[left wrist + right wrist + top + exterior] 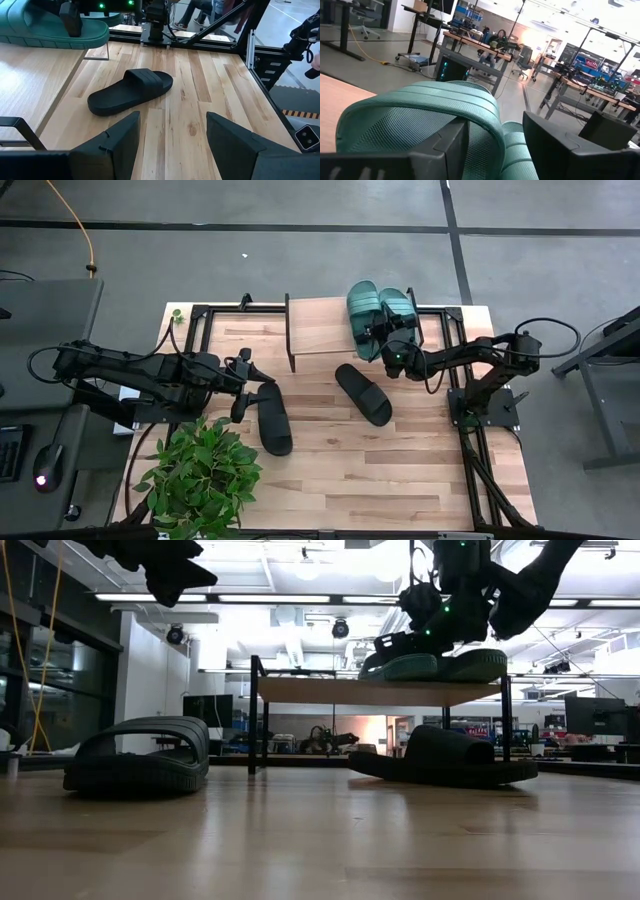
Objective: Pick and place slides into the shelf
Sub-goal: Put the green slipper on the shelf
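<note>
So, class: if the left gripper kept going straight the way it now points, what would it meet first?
Probably the black slide lying on the tabletop between the arms. The left gripper has open fingers aimed across the wood towards it, with bare tabletop between. Its height above the table is unclear, so it might pass over.

Left gripper (243, 385) hovers, fingers apart; right gripper (385, 352) reaches forward, fingers apart.

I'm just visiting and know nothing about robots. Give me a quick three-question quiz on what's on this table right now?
1. True or false: both teal slides lie on the shelf.
2. How many black slides lie on the tabletop?
3. Which gripper is at the teal slides? A) left gripper B) right gripper

Key: 1 true. 2 two. 3 B; its fingers straddle one teal slide's strap, while the left gripper hovers open beside the other black slide.
</note>
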You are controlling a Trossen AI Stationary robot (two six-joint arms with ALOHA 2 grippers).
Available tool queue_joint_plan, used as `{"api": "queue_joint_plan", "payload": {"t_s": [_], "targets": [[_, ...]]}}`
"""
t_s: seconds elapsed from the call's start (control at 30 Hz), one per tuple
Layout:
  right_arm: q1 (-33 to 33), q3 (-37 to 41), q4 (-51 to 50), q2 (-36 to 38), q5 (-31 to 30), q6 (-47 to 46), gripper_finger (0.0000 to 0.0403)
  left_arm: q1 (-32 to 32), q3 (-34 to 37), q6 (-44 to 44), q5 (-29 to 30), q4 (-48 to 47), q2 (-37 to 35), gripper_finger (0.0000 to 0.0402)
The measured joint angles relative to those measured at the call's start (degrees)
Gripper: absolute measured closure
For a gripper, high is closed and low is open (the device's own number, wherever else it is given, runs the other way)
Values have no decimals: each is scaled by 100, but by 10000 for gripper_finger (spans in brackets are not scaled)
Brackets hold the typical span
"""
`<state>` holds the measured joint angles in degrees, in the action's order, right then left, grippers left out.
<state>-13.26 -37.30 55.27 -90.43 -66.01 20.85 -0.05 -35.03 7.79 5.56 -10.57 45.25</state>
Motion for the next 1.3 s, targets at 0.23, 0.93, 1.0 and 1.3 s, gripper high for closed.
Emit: {"api": "queue_joint_plan", "payload": {"t_s": [0.23, 0.93, 1.0, 1.3], "targets": [[20, -1, -5, 2, -114, 29, 226, 0, 0, -1, 0, -3, -1, 192], [209, -6, -760, 604, -19, -375, 225, 0, 0, -2, 0, -11, 0, 192], [190, -17, -1118, 694, 45, -678, 225, 0, 0, -2, 0, -11, 0, 192], [-334, -17, -2005, 734, 641, -2005, 225, 2, 0, -2, -2, 4, 0, 192]]}}
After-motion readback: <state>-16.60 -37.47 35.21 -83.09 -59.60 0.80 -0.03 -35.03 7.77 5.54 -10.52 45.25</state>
